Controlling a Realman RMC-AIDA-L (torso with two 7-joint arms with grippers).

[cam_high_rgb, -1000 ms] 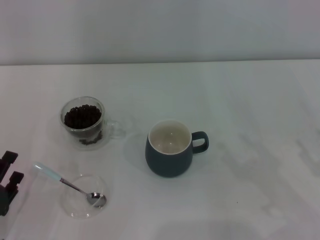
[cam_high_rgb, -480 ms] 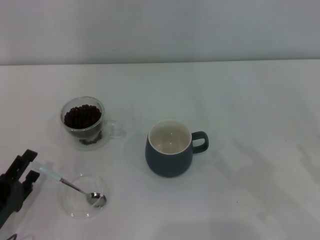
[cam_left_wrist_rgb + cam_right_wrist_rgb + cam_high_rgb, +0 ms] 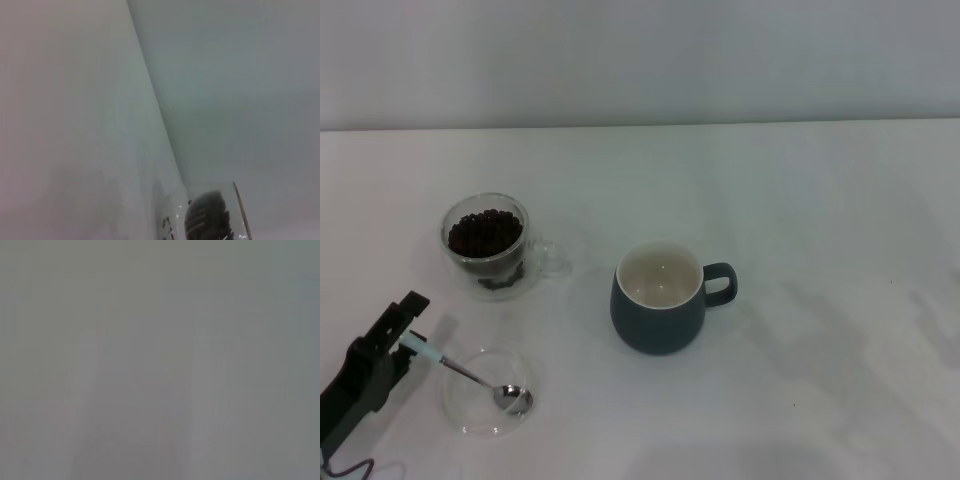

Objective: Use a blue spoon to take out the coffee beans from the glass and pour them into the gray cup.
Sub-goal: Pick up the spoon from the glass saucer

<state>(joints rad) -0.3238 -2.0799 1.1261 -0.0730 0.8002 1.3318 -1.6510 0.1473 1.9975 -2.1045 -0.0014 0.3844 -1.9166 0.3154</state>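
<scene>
The blue spoon (image 3: 468, 373) lies with its metal bowl in a flat clear dish and its pale blue handle end pointing to the left. My left gripper (image 3: 406, 333) is open at the front left, its fingers on either side of the handle end. The glass (image 3: 487, 248) full of coffee beans (image 3: 485, 232) stands behind the spoon; it also shows in the left wrist view (image 3: 207, 220). The gray cup (image 3: 660, 300) stands in the middle, empty, handle to the right. The right gripper is out of view.
The flat clear round dish (image 3: 460, 412) sits at the front left under the spoon's bowl. The white table (image 3: 820, 250) ends at a pale wall behind. The right wrist view shows only a plain gray surface.
My left gripper has moved to the right from the left edge and now reaches the spoon's handle end. Spoon, glass and cup have not moved.
</scene>
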